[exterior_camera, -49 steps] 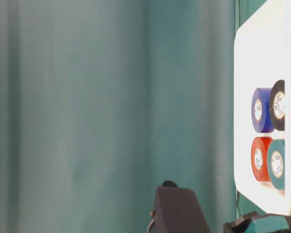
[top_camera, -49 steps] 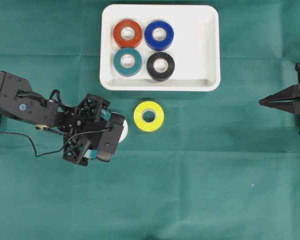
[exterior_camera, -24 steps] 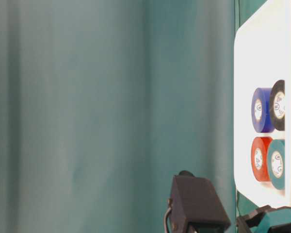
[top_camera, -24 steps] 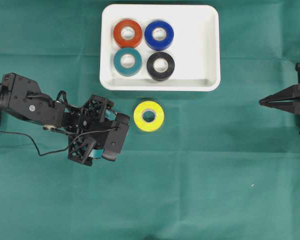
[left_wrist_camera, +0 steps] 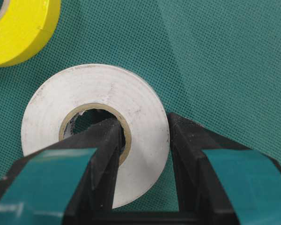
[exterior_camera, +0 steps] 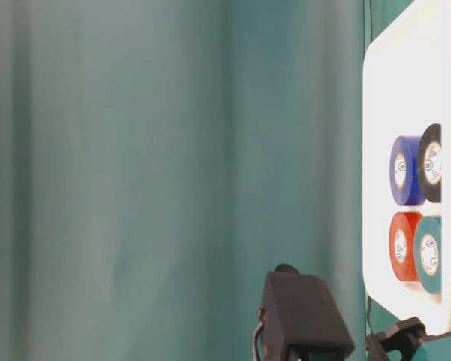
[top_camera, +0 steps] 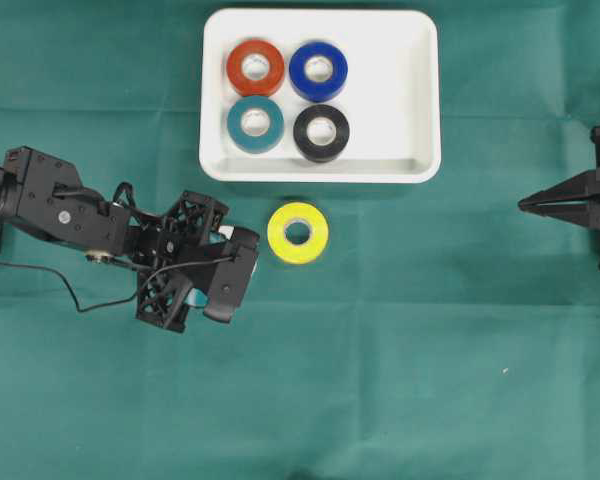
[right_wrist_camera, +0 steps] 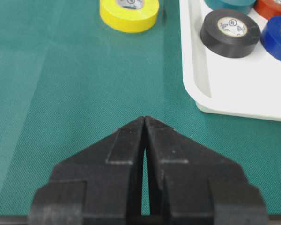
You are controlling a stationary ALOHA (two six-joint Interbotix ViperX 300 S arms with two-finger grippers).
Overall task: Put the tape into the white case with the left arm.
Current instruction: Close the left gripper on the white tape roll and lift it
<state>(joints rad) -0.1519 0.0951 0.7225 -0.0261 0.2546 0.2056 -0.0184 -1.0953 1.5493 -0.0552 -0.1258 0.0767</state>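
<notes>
Closed since before: left tool (left_wrist_camera: 143, 140) grips white tape (left_wrist_camera: 96, 126) | case (top_camera: 420, 90): 4 rolls

White tape (left_wrist_camera: 96, 131): flat on the green cloth, left of centre, mostly hidden under the left gripper (left_wrist_camera: 143, 154) from overhead. Gripper pinches its wall, one finger (left_wrist_camera: 103, 154) in the core, the other outside.

Yellow tape (top_camera: 298, 232): flat on the cloth, just right of the white one, just near of the case.

Case (top_camera: 420, 90): white, shallow, rounded corners, far centre. Holds red (top_camera: 255, 67), blue (top_camera: 318, 69), teal (top_camera: 255, 122) and black (top_camera: 321, 131) rolls, flat, two by two in its left half.
</notes>
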